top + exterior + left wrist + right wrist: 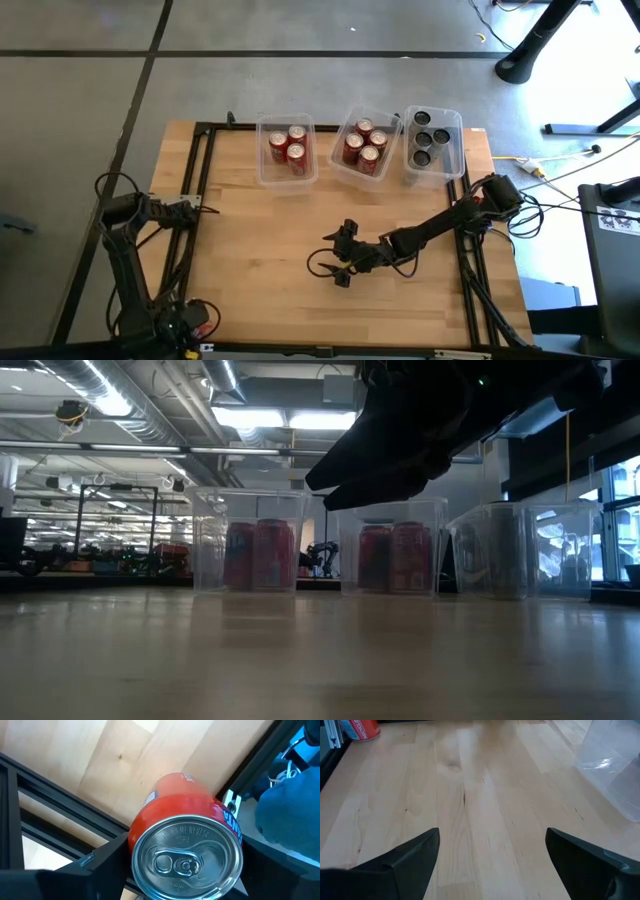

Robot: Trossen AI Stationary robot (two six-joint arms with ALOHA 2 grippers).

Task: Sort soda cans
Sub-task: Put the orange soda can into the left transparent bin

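sorting: soda cans on a wooden table (270,250), three clear plastic bins lined along its far edge
hidden: the low view shows the right arm only as a dark mass overhead; the cans in the right bin (525,550) are hard to make out through its walls there
cut off: the left wrist view crops the red can (187,850) at its top rim, and the fingers either side show only as dark edges
left bin (286,150): three red cans, upright
middle bin (362,148): four red cans, the bin turned askew
right bin (433,144): four black cans
left gripper (190,208): at the table's left edge, clamped around a red can
right gripper (342,262): over bare wood near the table's centre, fingers spread wide, holding nothing
far off: the left gripper's red can (362,728) shows at the table edge in the right wrist view
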